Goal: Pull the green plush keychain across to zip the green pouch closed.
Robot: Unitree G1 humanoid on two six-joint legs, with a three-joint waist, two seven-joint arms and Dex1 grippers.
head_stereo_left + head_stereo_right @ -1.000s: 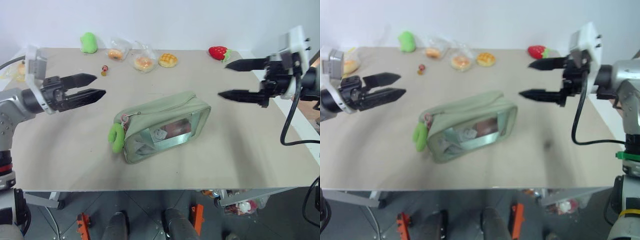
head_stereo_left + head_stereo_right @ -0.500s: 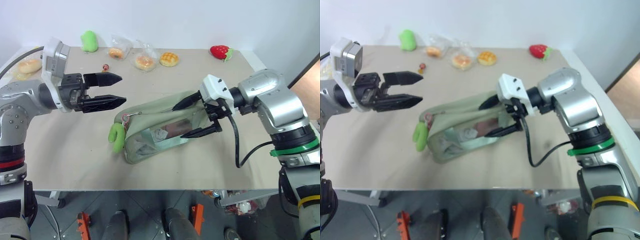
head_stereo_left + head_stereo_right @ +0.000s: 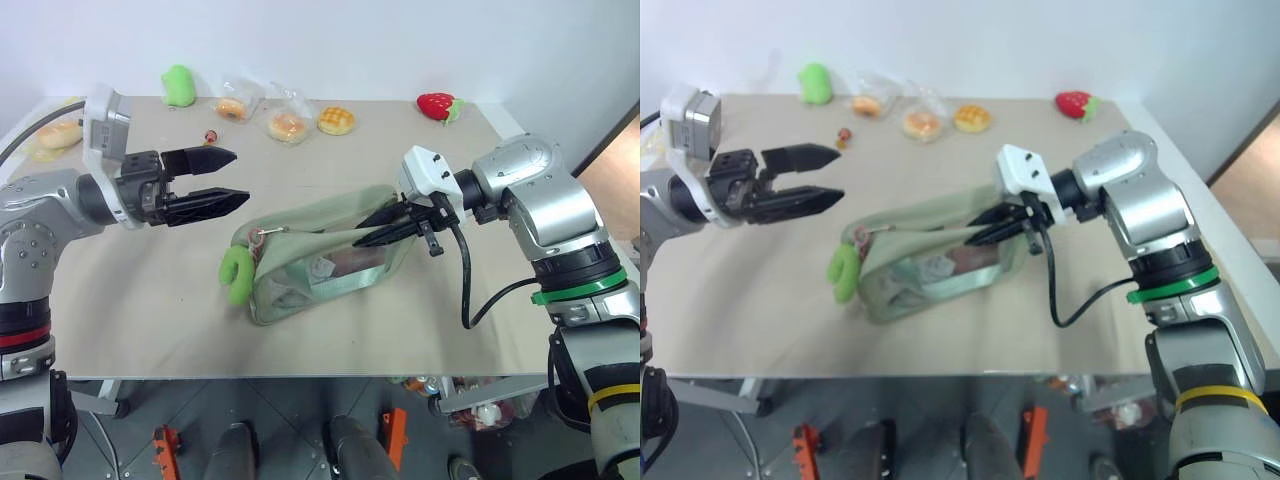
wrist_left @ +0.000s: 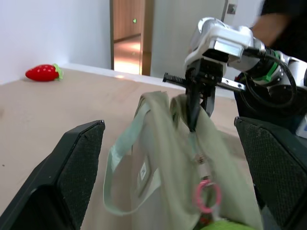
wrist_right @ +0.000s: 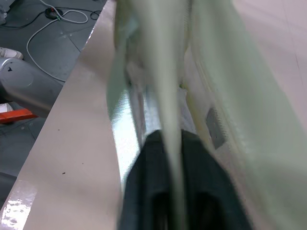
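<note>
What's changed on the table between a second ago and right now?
The right gripper swung in from the table's right side, came down over the green pouch and shut on its fabric near the right end, pinching the top edge up. The left gripper came slightly closer to the pouch, open and empty. The green plush keychain stayed at the pouch's left end, and the toys along the far edge are unmoved.
</note>
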